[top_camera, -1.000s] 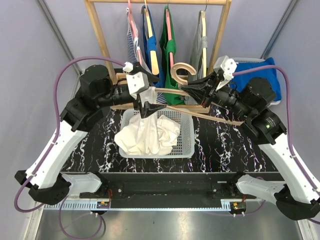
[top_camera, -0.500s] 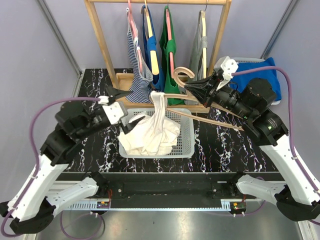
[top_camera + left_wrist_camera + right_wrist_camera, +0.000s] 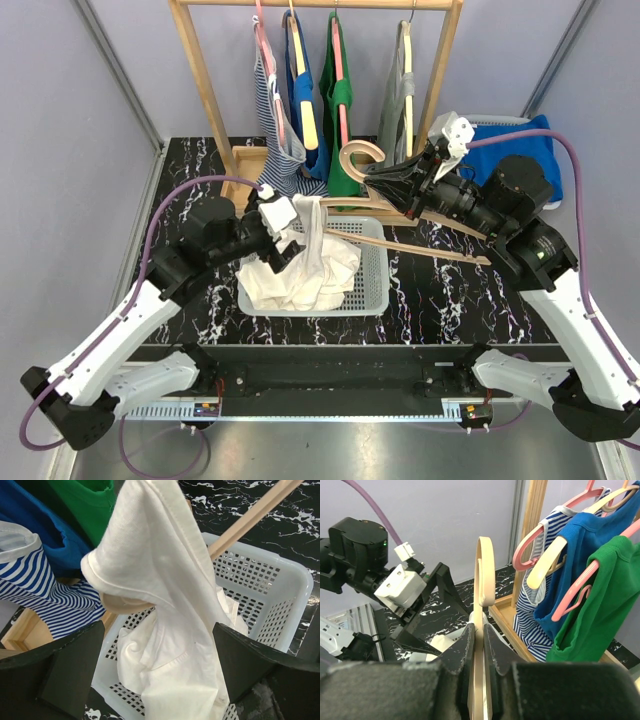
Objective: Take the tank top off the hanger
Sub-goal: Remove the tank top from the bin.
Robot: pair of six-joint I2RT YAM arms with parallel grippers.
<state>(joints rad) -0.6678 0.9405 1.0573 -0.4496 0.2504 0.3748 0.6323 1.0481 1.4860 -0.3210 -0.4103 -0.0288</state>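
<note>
One tank top [image 3: 315, 250] is draping off the end of the single hanger [image 3: 487, 575], its bulk sagging into the one basket [image 3: 383, 275]; removal is judged partly done. The right gripper [image 3: 395, 185] is pinching the hanger's neck, while the left gripper [image 3: 283, 228] is gaping wide beside the cloth, empty. Four other garments [image 3: 342, 100] are hanging behind.

A wooden clothes rack [image 3: 200, 70] stood at the rear of the black marbled table [image 3: 440, 290]. From its rail hung, left to right, a navy-and-white striped garment [image 3: 272, 120], a blue one [image 3: 296, 70], a green one [image 3: 329, 70] and a grey one [image 3: 398, 95]. A white perforated basket [image 3: 376, 270] sat mid-table, in front of the rack. A blue cloth [image 3: 535, 140] lay at the far right corner.
</note>
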